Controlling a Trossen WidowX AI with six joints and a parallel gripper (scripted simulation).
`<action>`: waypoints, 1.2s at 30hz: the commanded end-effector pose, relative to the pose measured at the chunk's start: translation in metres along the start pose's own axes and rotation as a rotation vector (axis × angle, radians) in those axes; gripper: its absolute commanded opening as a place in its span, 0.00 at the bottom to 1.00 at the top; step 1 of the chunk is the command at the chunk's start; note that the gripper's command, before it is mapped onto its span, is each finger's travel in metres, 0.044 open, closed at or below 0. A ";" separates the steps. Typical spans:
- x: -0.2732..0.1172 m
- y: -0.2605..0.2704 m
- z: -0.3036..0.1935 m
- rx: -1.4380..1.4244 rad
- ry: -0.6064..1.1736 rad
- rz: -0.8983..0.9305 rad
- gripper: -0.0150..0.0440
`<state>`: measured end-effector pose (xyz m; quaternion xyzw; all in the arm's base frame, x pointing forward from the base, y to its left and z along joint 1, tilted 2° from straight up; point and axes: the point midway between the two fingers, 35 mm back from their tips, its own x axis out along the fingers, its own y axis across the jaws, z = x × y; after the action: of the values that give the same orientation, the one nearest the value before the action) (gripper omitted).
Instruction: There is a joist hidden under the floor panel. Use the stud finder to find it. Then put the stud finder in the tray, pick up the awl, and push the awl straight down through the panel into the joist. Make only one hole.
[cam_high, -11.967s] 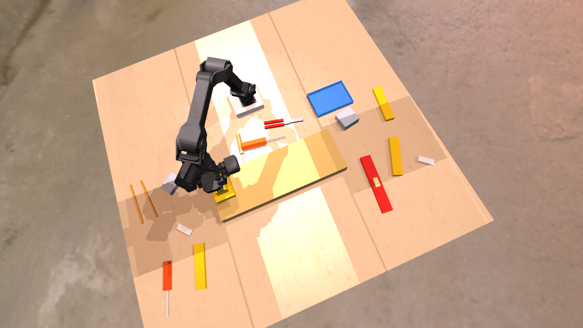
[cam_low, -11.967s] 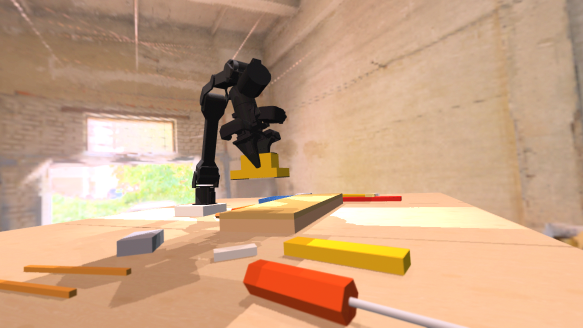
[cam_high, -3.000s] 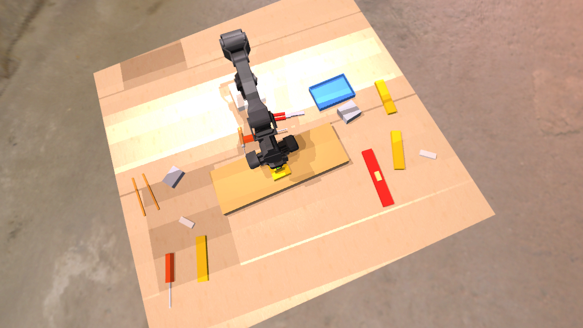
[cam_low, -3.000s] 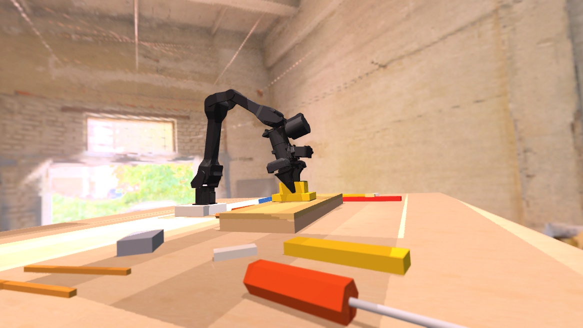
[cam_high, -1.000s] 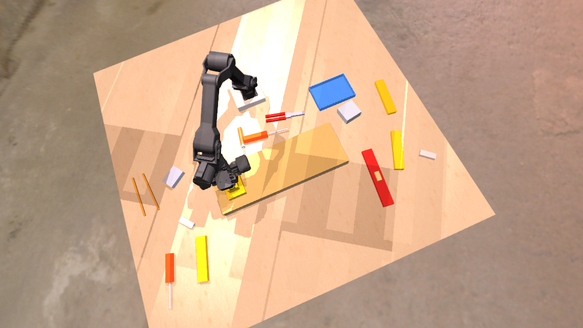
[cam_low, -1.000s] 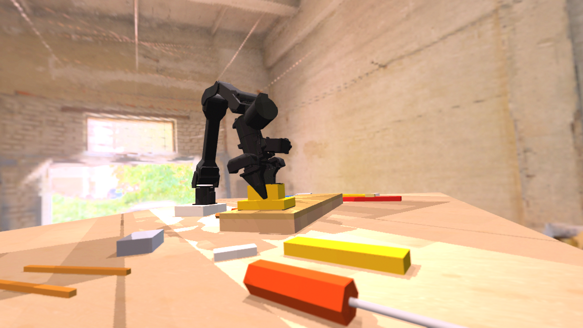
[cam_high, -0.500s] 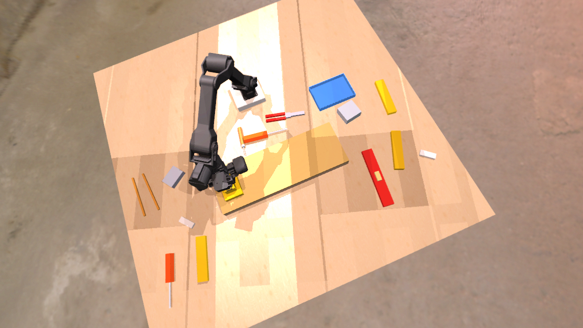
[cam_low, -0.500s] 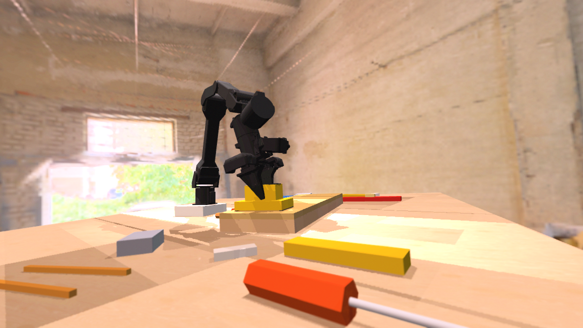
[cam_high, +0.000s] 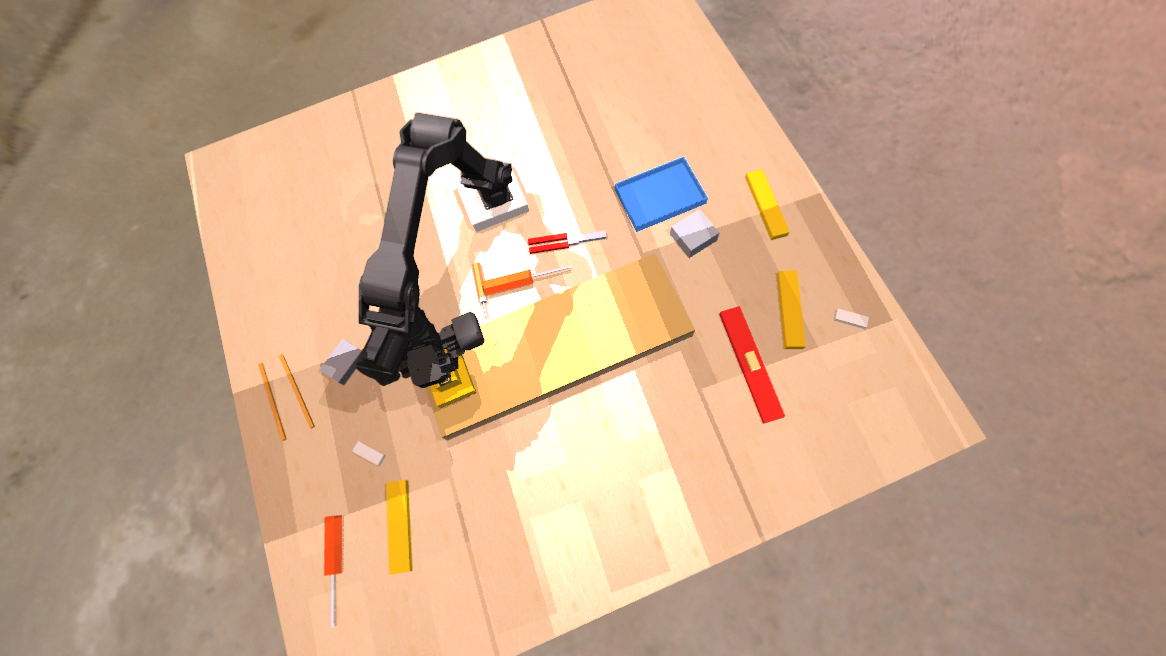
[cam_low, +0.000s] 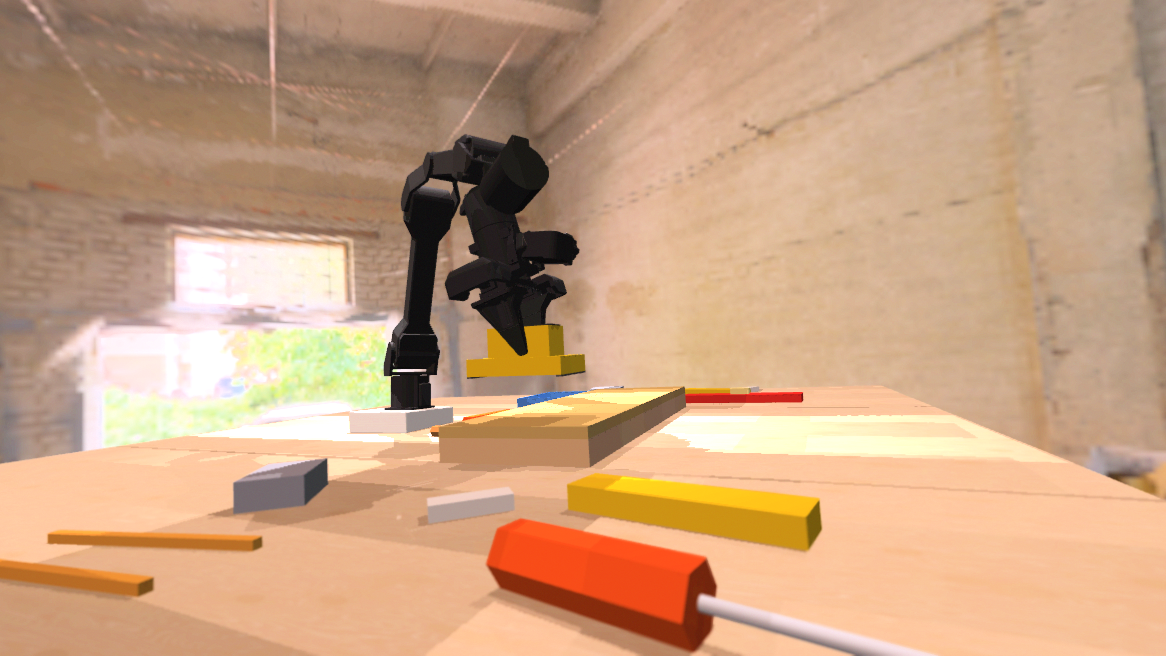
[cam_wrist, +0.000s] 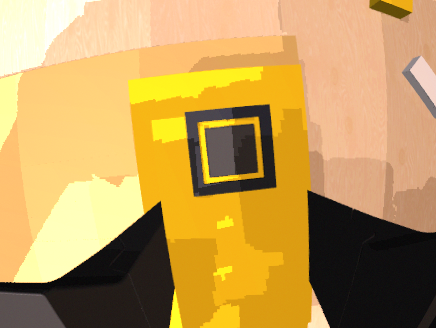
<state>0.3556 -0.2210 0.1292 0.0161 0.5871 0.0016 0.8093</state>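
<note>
My gripper (cam_high: 445, 377) (cam_low: 525, 339) (cam_wrist: 229, 200) is shut on the yellow stud finder (cam_high: 456, 393) (cam_low: 547, 365) (cam_wrist: 162, 172). It holds the stud finder level, with a gap above the near-left end of the floor panel (cam_high: 636, 301) (cam_low: 570, 412) (cam_wrist: 75, 125). The stud finder's square window is dark grey inside a yellow outline. The blue tray (cam_high: 660, 194) (cam_low: 542, 399) is empty, beyond the panel's far end. A thin tool with a light orange handle (cam_high: 477, 281) and a pale spike, possibly the awl, lies beside the panel, against an orange-handled screwdriver (cam_high: 507, 282). No hole shows on the visible panel.
Red-handled pliers (cam_high: 548, 243) lie between the arm's base and the panel. A grey block (cam_high: 694, 233) (cam_low: 273, 487) sits by the tray in the top view. A red level (cam_high: 742, 342) and yellow bars lie right. Another orange-handled tool (cam_high: 332, 545) (cam_low: 599, 580) lies near-left.
</note>
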 end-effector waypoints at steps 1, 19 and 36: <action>-0.023 -0.001 0.006 -0.007 -0.011 -0.009 0.25; -0.040 0.042 0.027 -0.105 -0.009 0.019 0.25; -0.027 0.159 0.049 -0.363 -0.007 0.097 0.25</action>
<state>0.3936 -0.0844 0.1703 -0.0863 0.5802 0.1325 0.7990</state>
